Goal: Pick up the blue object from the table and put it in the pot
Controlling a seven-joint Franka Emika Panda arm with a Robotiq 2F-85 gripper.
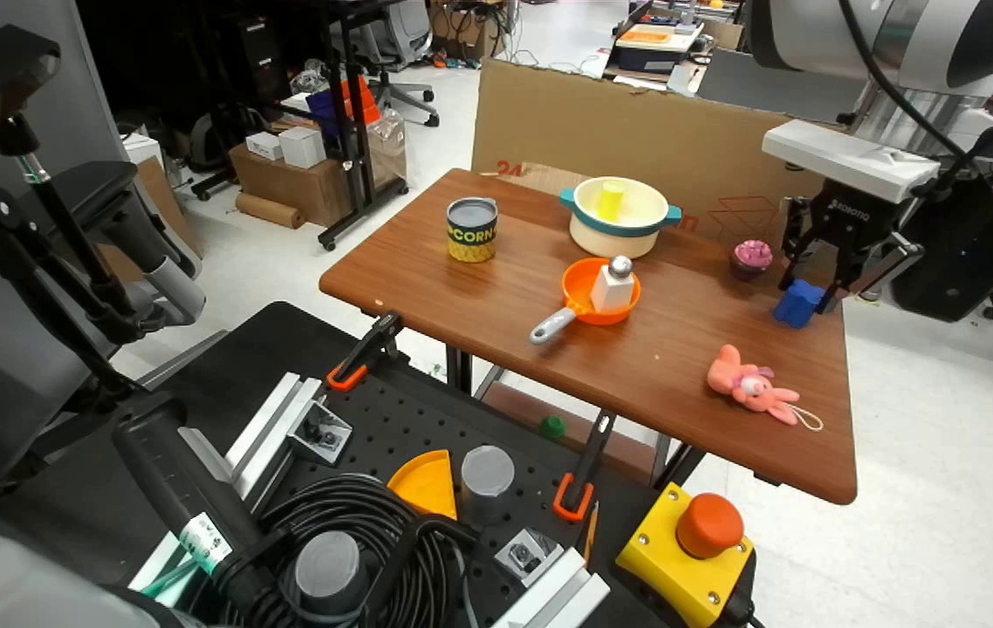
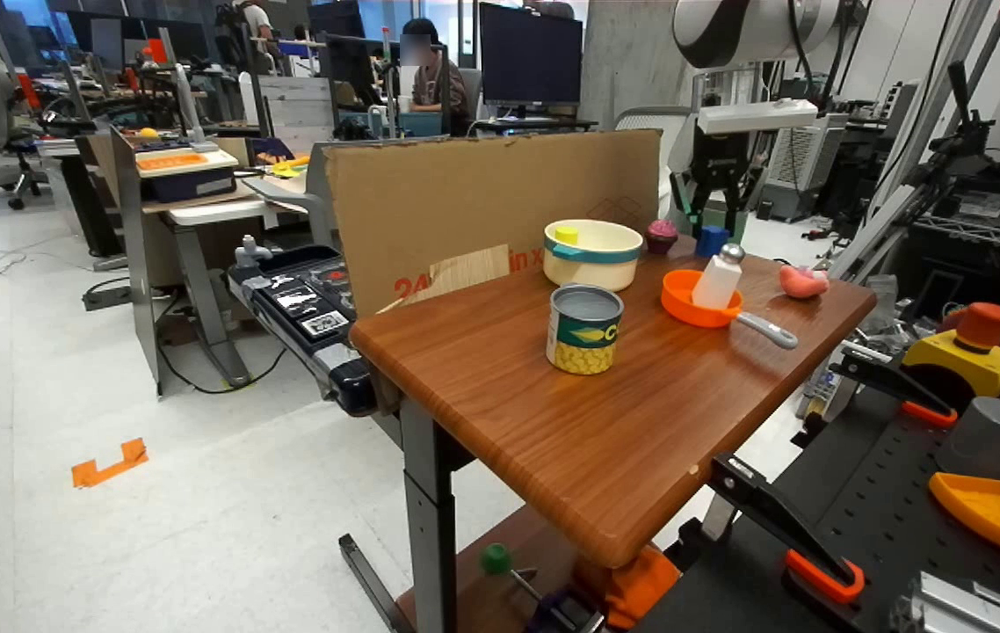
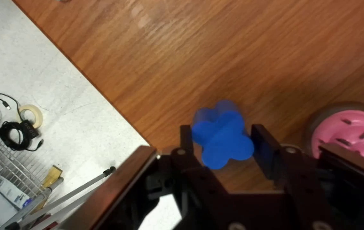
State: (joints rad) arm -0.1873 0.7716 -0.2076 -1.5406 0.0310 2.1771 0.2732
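Observation:
The blue object (image 3: 222, 140), a small lobed block, appears to rest on the wooden table near its far corner. My gripper (image 3: 222, 132) has come down around it; in the wrist view its fingers press against opposite sides of the block. Both exterior views show the same: the gripper (image 1: 806, 293) above the table with the blue object (image 1: 797, 307) between its fingertips. The pot (image 1: 608, 243), cream with a teal band and teal handles, stands at the back of the table, with a yellow piece (image 1: 610, 201) inside it.
Close beside the gripper sits a pink-topped cupcake (image 1: 751, 256). A pink plush toy (image 1: 754, 388) lies toward the front edge. An orange pan (image 1: 581, 283) with a white shaker (image 1: 612, 290) and a corn can (image 1: 471, 231) are mid-table. Cardboard (image 1: 566, 113) walls the back.

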